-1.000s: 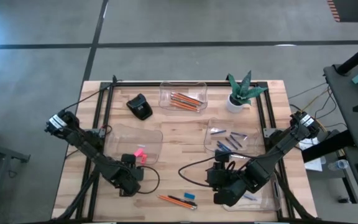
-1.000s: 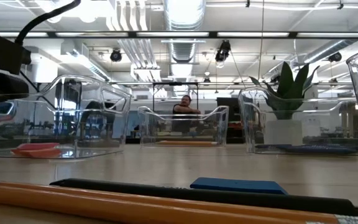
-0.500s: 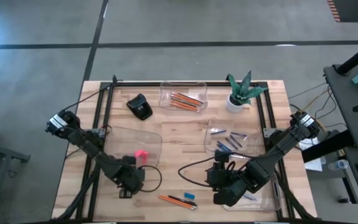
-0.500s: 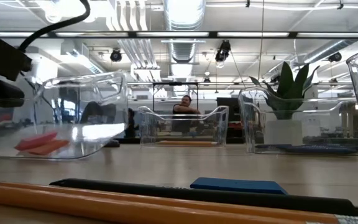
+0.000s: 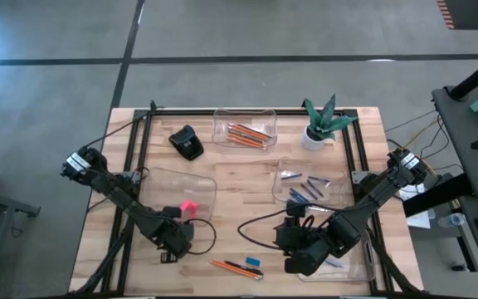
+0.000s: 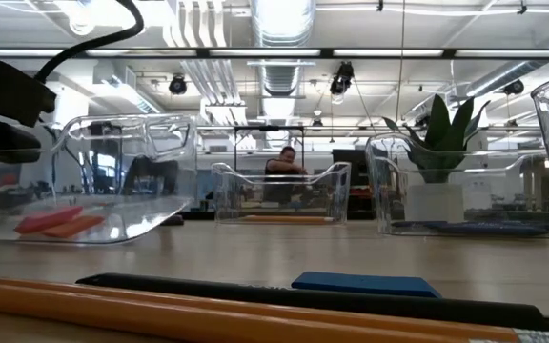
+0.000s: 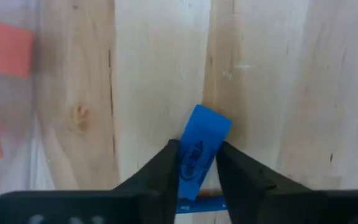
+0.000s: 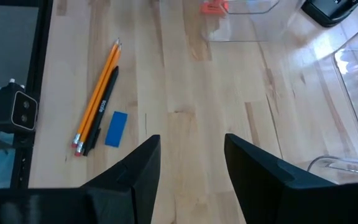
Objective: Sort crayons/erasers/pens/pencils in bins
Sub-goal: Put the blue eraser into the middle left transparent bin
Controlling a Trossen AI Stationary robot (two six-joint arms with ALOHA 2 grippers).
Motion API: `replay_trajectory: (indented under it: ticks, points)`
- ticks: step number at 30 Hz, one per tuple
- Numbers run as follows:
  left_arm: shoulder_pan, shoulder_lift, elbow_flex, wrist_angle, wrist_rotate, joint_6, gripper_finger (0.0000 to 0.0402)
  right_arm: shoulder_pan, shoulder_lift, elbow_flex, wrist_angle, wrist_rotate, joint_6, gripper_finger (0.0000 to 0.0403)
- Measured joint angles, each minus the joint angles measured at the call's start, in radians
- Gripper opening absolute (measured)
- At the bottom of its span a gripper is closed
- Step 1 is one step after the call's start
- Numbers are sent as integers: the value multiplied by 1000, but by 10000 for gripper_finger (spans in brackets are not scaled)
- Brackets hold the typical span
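Left wrist view: left gripper (image 7: pixel 197 163) pinches a blue eraser (image 7: pixel 201 149); pencils (image 5: pixel 235 267) at lower centre seemingly remain unsorted; right gripper (image 8: pixel 191 163) spread.

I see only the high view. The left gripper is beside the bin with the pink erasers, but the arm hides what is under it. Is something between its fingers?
Observer: Yes. In the left wrist view the left gripper has a blue eraser between its fingers, which touch both its sides.
Operator: Does that bin sit flat?
Observer: No. In the low view the bin with the pink erasers is tilted, not flat on the table.
Operator: And the right gripper?
Observer: The right wrist view shows the right gripper open over bare wood, apart from the pencils, the pen and a second blue eraser.
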Motion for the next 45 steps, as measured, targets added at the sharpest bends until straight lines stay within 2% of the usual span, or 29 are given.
replay_trajectory:
  ticks: [5,20,24,27,34,36,41,45]
  points:
    - [-1,-33,-1,2,17,-26,45,0,0,0,0,0,0,171]
    - [-3,-190,38,-13,35,-89,43,0,0,0,1,0,0,171]
    - [-10,-206,36,1,28,-211,44,0,0,0,1,0,0,171]
    - [-48,-203,24,20,-35,-411,64,0,0,0,1,0,0,171]
    - [-132,-155,23,53,-144,-888,143,0,0,0,1,0,0,171]
    - [-136,-136,22,43,-184,-980,161,0,0,0,1,0,0,171]
    - [-139,-67,14,46,-277,-1018,190,0,0,0,2,0,0,171]
    - [-148,-21,11,32,-311,-957,200,0,0,0,2,0,0,171]
